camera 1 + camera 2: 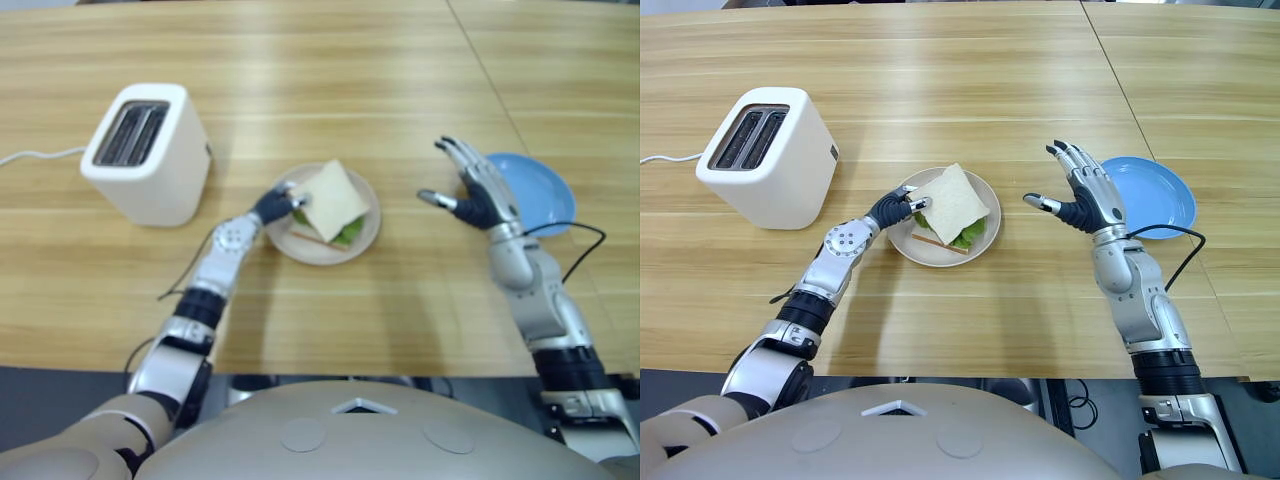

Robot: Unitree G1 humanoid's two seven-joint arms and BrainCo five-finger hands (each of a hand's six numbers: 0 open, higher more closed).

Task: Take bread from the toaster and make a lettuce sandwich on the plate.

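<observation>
Counter: light wooden counter (pixel 940 80).
Toaster: white two-slot toaster (pixel 765 160), slots look empty.
Plate: round beige plate (pixel 930 258) holds green lettuce (pixel 968 236) under white top slice (pixel 952 203).
Left robot hand (pixel 892 209): pinching slice edge.
Right robot hand (pixel 1088 200): spread, empty.
Progress: top slice on; not yet released.

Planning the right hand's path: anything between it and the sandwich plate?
No, only bare table between the right hand and the plate, plain in both eye views.

Head stereo pair, down at table (pixel 400 60)
</observation>
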